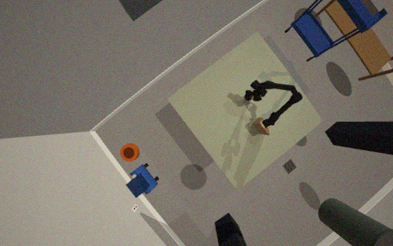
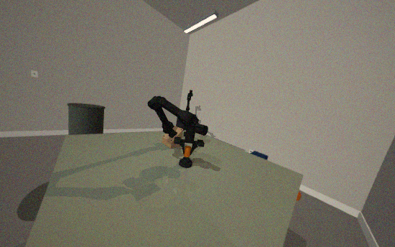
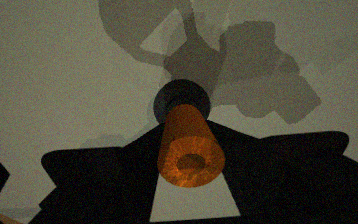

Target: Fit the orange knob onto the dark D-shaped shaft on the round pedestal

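1. Gripper: closed on the orange knob, one finger on each side. In the exterior view it points down toward 6 o'clock.
2. Knob: a smooth orange cylinder, longer than it is wide. The wrist view shows its near end face, with a dark round recess in the middle. The flat side of its hole cannot be seen.
3. Pedestal: dark and round. It lies at 6 o'clock from the knob in the exterior view and at 12 o'clock in the wrist view. The knob stands over it, its lower end at or just above the pedestal's top; which of the two cannot be determined. The shaft is hidden.
4. Arm: black and bent. In the top view its elbow lies at 3 o'clock from the gripper, and the lower link runs back toward 7 o'clock.
5. Base block: light brown, at the foot of the arm, roughly 5 o'clock from the gripper in the top view.
6. Table: pale green, crossed by several shadows, and carrying the pedestal and the block.
7. Surroundings, top view: an orange pot stands well apart from the table at 8 o'clock, a blue chair at 1 o'clock, and a dark green cylinder between 4 and 5 o'clock.
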Robot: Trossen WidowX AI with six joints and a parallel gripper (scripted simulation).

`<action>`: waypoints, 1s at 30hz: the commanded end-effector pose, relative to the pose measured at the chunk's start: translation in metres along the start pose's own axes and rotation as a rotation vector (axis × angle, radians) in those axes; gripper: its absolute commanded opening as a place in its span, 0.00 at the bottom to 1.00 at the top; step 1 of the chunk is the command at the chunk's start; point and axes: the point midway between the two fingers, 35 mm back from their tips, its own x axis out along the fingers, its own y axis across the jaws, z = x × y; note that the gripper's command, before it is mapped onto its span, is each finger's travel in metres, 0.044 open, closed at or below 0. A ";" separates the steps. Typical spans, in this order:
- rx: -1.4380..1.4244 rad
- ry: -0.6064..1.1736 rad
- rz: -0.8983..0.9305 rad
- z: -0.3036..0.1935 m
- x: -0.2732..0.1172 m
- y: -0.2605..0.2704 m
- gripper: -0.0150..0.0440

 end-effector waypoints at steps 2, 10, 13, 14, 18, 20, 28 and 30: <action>-0.003 0.003 0.001 0.000 -0.004 0.000 0.25; -0.210 0.003 0.002 0.000 -0.003 0.000 0.25; -0.213 0.003 0.002 0.000 -0.002 0.001 0.25; -0.213 0.003 0.002 0.000 -0.001 0.001 0.25; -0.212 0.003 0.002 -0.001 0.001 0.000 0.25; -0.212 0.003 0.002 -0.001 0.000 0.000 0.25; -0.212 0.003 0.002 0.000 0.001 -0.001 0.25; -0.212 0.003 0.002 0.000 0.001 -0.001 0.25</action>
